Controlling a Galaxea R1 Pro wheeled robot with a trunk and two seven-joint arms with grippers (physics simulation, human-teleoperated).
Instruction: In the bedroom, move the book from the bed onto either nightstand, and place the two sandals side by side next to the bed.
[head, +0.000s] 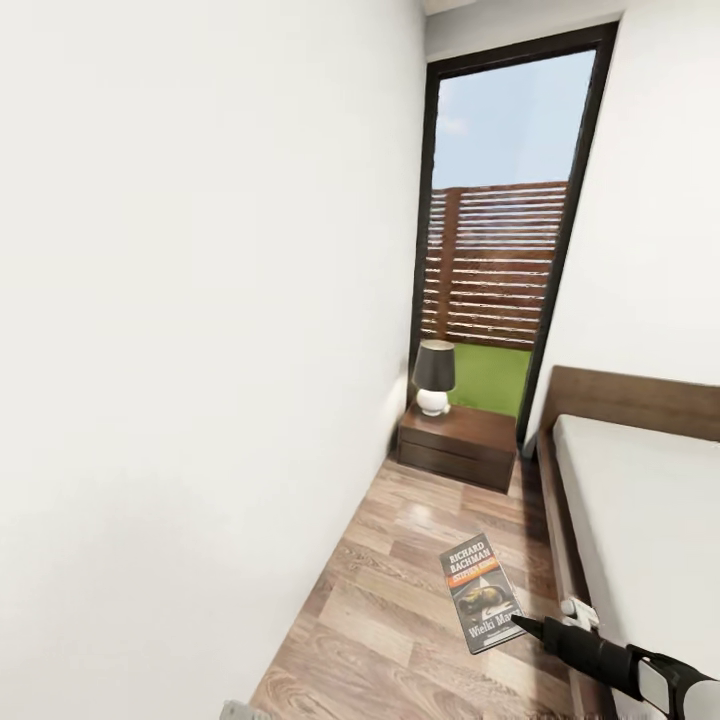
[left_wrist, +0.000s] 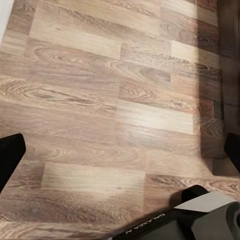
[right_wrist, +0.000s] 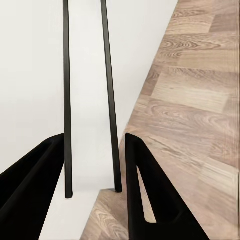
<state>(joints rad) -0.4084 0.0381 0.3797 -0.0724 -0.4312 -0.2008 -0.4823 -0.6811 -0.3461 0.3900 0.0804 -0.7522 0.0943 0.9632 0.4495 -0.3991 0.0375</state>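
While the right gripper holds the book by its bottom edge, the book hangs in the air over the wood floor, at about 5 o'clock in the head view. Its cover faces up, and you can read "Richard Bachman" in white above an orange band.

From the book, the nightstand is at about 12 o'clock, far down the narrow strip of floor. It is dark brown with a shiny top. A small lamp with a dark shade and a white base stands on its left part. The bed runs along the book's 3 o'clock side, and the white wall is at 9 o'clock. Behind the nightstand is a tall window with grass and a slatted fence outside.

I think the book step is going on now: the book is off the bed but not yet on the nightstand. Next the robot likely has to roll closer, reach out, and set the book flat on the bare part of the top, away from the lamp. The sandals come after that.

The right jaws are closed narrow on the book's edge. In the right wrist view the two dark fingers point at the wall and floor, but the pinch itself is not clear there. The left gripper looks down at bare floor, jaws wide and holding nothing.
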